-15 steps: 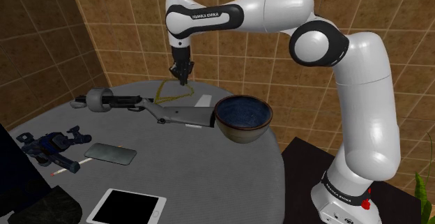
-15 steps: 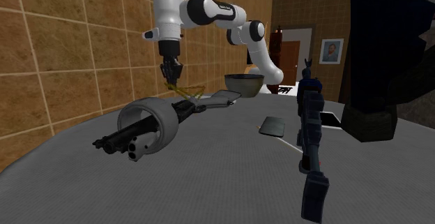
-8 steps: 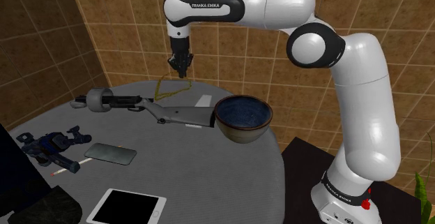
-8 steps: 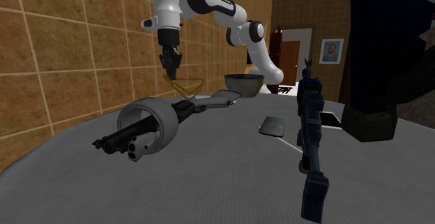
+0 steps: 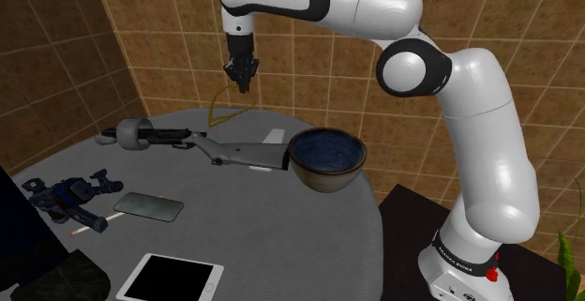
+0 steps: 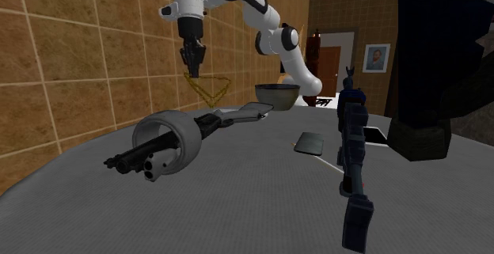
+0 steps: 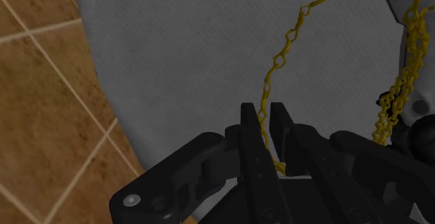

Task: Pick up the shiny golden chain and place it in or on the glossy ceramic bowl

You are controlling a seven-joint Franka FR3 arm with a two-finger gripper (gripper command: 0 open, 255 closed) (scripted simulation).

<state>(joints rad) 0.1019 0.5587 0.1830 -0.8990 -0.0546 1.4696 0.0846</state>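
My black gripper (image 5: 243, 86) hangs high over the far side of the round grey table (image 5: 281, 243), shut on the thin golden chain (image 5: 223, 108), which dangles below it in a loop. In the second exterior view the gripper (image 6: 191, 73) holds the chain (image 6: 207, 90) clear of the table as a hanging triangle. The wrist view shows the fingers (image 7: 251, 128) clasping the chain (image 7: 279, 62), whose links trail off over the grey tabletop. The dark blue glazed bowl (image 5: 326, 158) stands on the table, below the gripper and to the shoulder view's right of it.
A long grey gun-like tool (image 5: 202, 145) lies between chain and bowl. A dark blue toy (image 5: 66, 196), a grey phone (image 5: 148, 206), a pencil (image 5: 96, 221) and a white tablet (image 5: 171, 278) lie nearer the front. A brown tiled wall (image 5: 169, 37) stands behind.
The gripper has risen steadily with the chain clasped in it, and the chain now hangs clear of the tabletop. Nothing else has moved.
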